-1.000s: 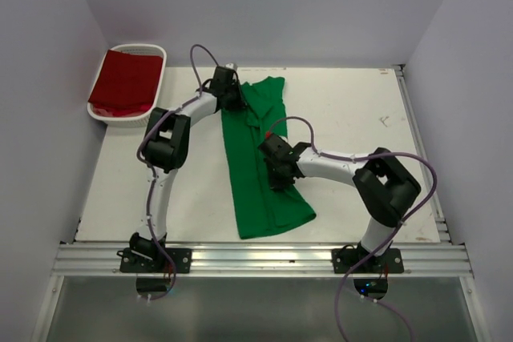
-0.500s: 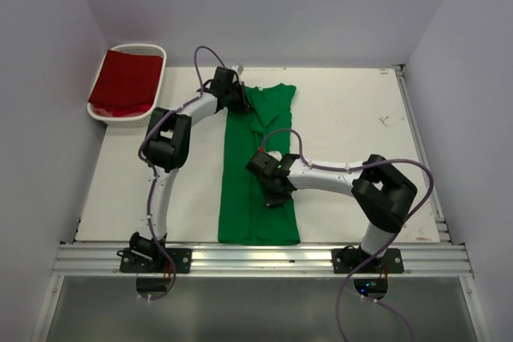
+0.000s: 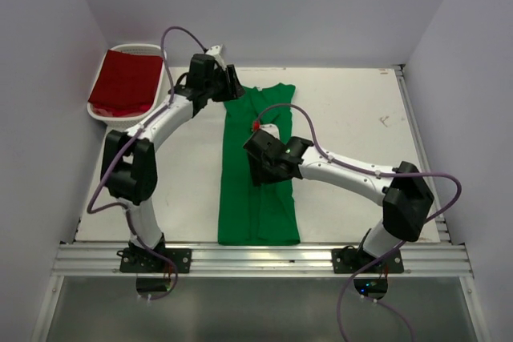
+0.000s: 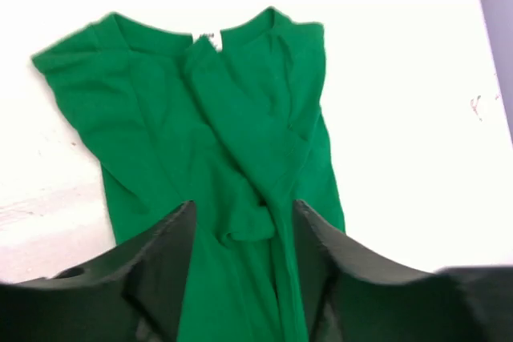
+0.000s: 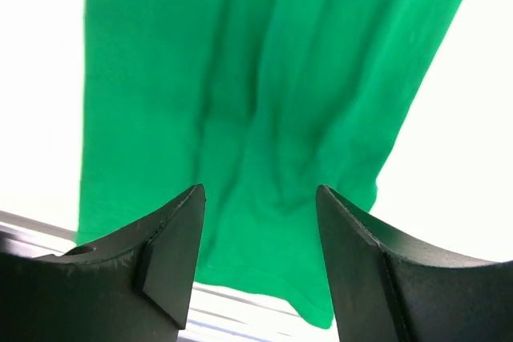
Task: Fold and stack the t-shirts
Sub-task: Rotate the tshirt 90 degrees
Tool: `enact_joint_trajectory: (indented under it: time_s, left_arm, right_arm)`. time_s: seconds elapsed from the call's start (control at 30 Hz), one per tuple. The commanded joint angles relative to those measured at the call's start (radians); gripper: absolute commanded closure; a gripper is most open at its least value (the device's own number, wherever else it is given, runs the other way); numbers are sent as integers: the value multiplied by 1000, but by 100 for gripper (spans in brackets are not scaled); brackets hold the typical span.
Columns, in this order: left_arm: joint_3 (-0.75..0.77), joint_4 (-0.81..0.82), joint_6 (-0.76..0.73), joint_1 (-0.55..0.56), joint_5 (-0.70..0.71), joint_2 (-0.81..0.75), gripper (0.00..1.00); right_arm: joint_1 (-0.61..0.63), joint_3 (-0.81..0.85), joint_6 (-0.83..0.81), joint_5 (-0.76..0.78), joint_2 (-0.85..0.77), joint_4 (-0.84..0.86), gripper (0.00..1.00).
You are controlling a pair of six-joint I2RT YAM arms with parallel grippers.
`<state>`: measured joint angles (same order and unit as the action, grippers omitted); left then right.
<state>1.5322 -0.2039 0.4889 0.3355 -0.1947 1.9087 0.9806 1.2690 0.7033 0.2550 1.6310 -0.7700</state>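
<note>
Desk (image 3: 353, 118): white, walled in on three sides.

Green t-shirt (image 3: 240, 214): folded lengthwise into a long narrow strip at desk centre. The collar is toward the far side and the hem sits at the near edge. Sleeve cloth is doubled over the chest, with some creases.

Left arm: rises from its near-left base, bends at the elbow, and its forearm reaches far and rightward. Left gripper (image 3: 230, 86) sits at the shirt's far-left corner by the collar. In the wrist view its fingers (image 4: 164, 258) are spread wide with nothing between them, raised over the cloth.

Right arm: goes from its near-right base to an elbow out at the right, with the forearm stretched low and leftward. Right gripper (image 3: 260, 170) is over the shirt's middle. Its fingers (image 5: 172, 254) are parted and empty, above the cloth and aimed at the hem.

Basket (image 3: 163, 70): white and slatted, in the far-left corner.

Red t-shirt (image 3: 124, 82): lies flat inside the basket.

Neck label (image 4: 210, 39): small and white, inside the green collar. Its print is too blurred to read.
</note>
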Motion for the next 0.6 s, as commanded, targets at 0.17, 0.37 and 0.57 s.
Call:
enact_joint_trajectory:
  time_s: [0.17, 0.37, 0.57]
  left_arm:
    - [-188, 40, -20, 4, 89, -88, 42]
    - [-300, 83, 0, 4, 109, -141, 43]
    - [-337, 87, -1, 4, 106, -169, 44]
  right_arm:
    - [10, -81, 56, -98, -5, 99, 53]
    - [153, -129, 120, -82, 0, 92, 56]
    - [233, -129, 159, -76, 18, 72, 56]
